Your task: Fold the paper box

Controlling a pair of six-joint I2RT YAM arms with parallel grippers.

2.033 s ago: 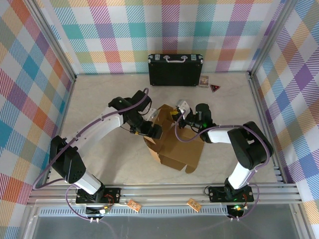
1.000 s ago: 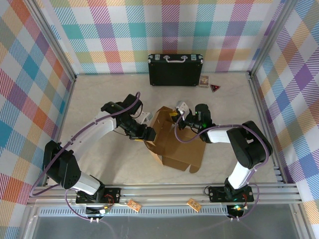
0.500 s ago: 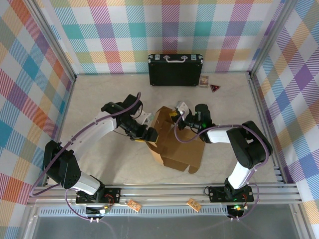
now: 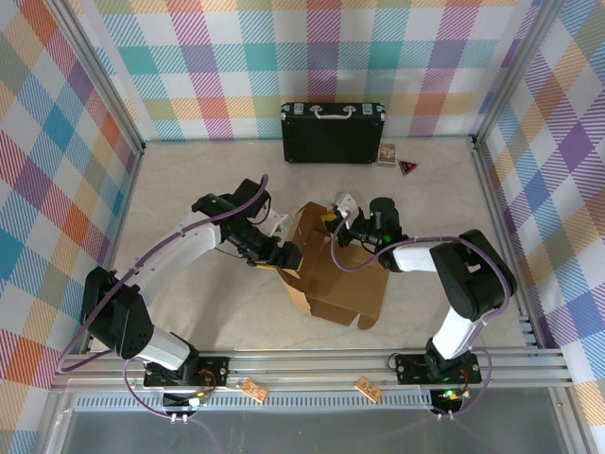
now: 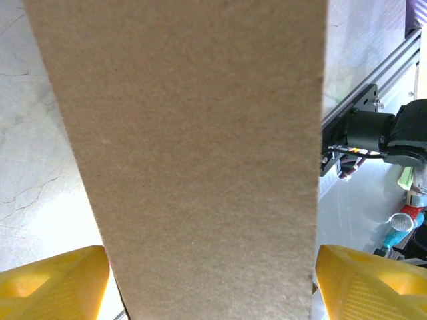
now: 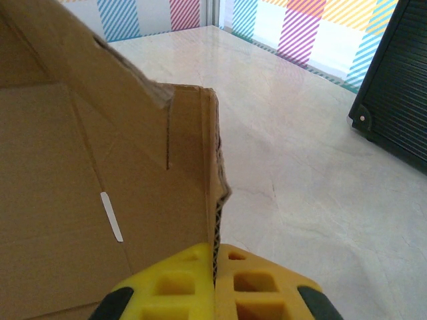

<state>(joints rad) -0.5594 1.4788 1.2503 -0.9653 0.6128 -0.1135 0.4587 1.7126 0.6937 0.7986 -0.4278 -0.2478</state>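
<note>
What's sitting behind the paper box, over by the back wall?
A black case with a silver handle stands against the back wall, with a small brownish item and a dark triangular piece beside it. The table directly under the paper box is covered.

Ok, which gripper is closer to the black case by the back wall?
Right. The right gripper, clamped on a wall of the paper box, sits nearly straight in front of the black case; the left gripper is farther forward, at the box's left flap.
</note>
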